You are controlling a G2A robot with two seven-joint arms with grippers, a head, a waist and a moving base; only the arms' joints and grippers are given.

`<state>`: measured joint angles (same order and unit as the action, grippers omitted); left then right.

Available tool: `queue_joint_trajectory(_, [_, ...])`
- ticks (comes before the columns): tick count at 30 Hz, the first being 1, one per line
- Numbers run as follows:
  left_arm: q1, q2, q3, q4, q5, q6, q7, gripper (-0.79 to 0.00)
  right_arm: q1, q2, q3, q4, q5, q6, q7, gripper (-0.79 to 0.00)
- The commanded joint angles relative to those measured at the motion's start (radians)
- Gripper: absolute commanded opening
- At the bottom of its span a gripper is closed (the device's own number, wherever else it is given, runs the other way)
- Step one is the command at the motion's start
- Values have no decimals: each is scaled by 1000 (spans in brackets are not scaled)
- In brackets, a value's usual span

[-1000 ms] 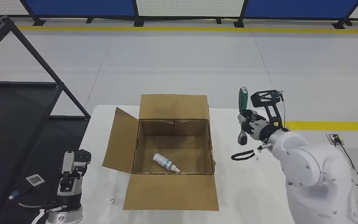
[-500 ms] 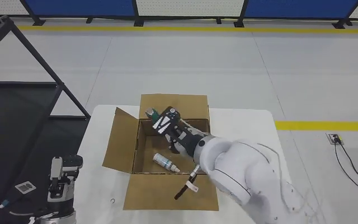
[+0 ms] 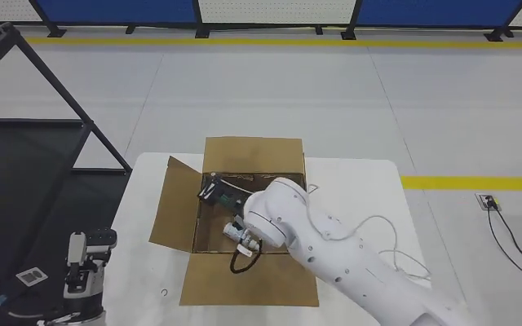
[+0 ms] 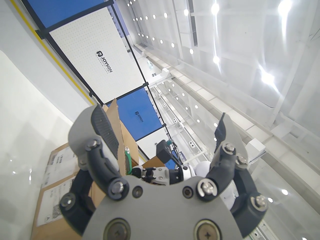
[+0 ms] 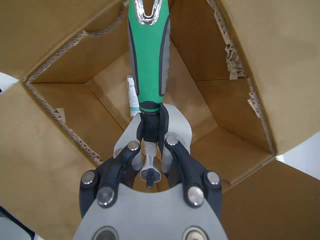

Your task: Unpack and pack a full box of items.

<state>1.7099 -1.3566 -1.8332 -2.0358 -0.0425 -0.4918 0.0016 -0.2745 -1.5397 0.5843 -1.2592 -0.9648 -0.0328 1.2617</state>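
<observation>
Room, top view: pale grey floor [image 3: 269, 90] crossed by a yellow line, with blue and white panels along the far side.
Table [image 3: 359, 196], top view: white, carrying one open cardboard box [image 3: 253, 155] with its flaps folded outward.
Right arm [image 3: 326, 236], top view: I see it stretched across the table and over the box, with the right gripper [image 3: 214, 192] down inside, around the middle.
Left gripper [image 3: 88, 239], top view: off the table's left edge, well apart from the box.
Ratchet wrench [image 5: 148, 51], right wrist view: green and grey rubber handle, a chrome cap with a hanging hole at its end, and a chrome ratchet head with a square drive.
Grip, right wrist view: the right gripper is clamped on the wrench's black neck. The head lies back toward the palm, and the handle sticks out past the fingertips into the box's opening.
Box interior, right wrist view: brown walls with torn edges surround the handle. A small white bottle [image 5: 132, 96] lies on the box floor, partly hidden behind the handle.
Fingers [image 4: 103, 128], left wrist view: the left gripper's two ribbed fingers stand wide apart.
Background, left wrist view: I see the box's outer wall with white labels just beyond the fingers, part of the right arm farther off past the box's rim, and a ceiling with rows of lights.
</observation>
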Motion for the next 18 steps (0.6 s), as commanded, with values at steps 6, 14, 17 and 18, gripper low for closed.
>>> queue_joint_trajectory(6, [-5, 0, -2, 1, -3, 2, -10, 0, 51, -65, -59, 265, 52, -9, -60, -785])
queue_joint_trajectory(14, [-5, 0, -12, 8, -8, 5, -9, 0, 89, -128, -80, 518, 122, -51, -109, -785])
queue_joint_trajectory(17, [-7, 0, -11, 6, -4, 6, -9, 0, 100, -151, -93, 588, 128, -57, -122, -785])
queue_joint_trajectory(18, [-8, 0, -10, 6, -3, 7, -9, 0, 102, -159, -97, 607, 131, -61, -127, -785])
